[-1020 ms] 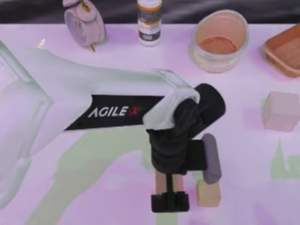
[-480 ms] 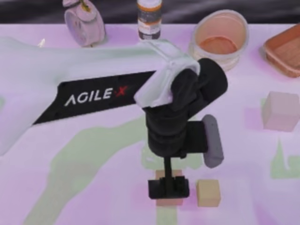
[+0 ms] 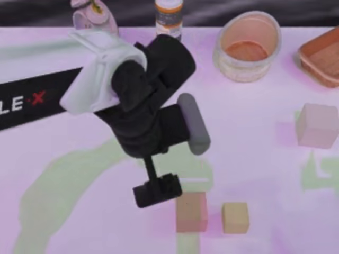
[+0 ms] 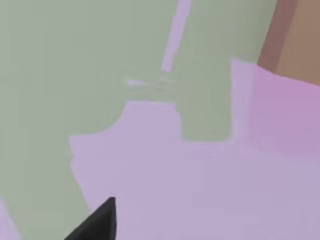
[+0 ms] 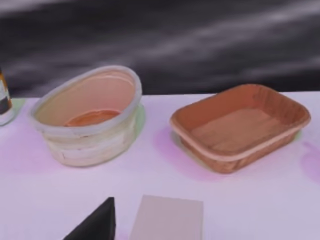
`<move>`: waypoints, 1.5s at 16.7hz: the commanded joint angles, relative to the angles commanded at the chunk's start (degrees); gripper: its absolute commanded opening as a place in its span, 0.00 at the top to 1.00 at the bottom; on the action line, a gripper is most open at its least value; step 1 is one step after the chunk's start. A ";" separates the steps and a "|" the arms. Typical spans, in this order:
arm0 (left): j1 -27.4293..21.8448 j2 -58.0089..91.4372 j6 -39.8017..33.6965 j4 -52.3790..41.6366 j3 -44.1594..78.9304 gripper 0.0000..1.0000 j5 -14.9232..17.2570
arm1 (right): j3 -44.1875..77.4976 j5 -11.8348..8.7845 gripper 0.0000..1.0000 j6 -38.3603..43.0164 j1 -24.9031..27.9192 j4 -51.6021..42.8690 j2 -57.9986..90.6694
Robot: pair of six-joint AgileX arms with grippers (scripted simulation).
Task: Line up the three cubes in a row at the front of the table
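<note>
Up front the pink cube [image 3: 191,211] sits beside the tan cube [image 3: 235,217]; left gripper [image 3: 157,190] holds nothing, its gap unreadable; white cube [image 3: 317,125] needs a square grab.

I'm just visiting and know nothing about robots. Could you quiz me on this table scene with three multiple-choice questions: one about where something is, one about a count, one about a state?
1. Where is the pale pinkish-white cube?
A. At the table's right side, apart from the other two
B. Touching the tan-yellow cube
C. Inside the tub

2. How many cubes sit at the front of the table?
A. None
B. Two
C. Three

3. What is the left pincer holding?
A. The pink-red cube
B. The bottle
C. Nothing

Answers:
1 A, it sits alone by the right edge.
2 B, only the pink-red cube and the tan-yellow cube sit there side by side.
3 C, the pincer hangs beside the pink-red cube, off it.
</note>
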 joint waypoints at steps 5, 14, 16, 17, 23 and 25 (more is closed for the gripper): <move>12.69 -26.82 -8.65 13.07 -20.81 0.00 -0.63 | 22.76 0.21 0.00 3.29 0.90 -14.95 28.98; 34.48 -76.67 -24.84 38.76 -59.17 0.00 -0.79 | 63.45 0.49 0.00 9.19 2.88 -43.33 83.15; 37.91 -84.23 -27.67 43.65 -64.74 0.00 -0.62 | 70.81 0.45 0.00 10.27 3.23 -47.98 91.80; 39.41 -87.77 -28.96 45.89 -67.12 0.00 -0.52 | 74.11 0.42 0.00 10.75 3.38 -49.97 95.65; 43.96 -99.19 -33.17 53.38 -73.85 0.00 -0.08 | 85.30 0.23 0.00 12.30 3.89 -56.24 107.97; 44.01 -99.30 -33.22 53.47 -73.92 0.00 -0.07 | 85.40 0.23 0.00 12.31 3.90 -56.30 108.07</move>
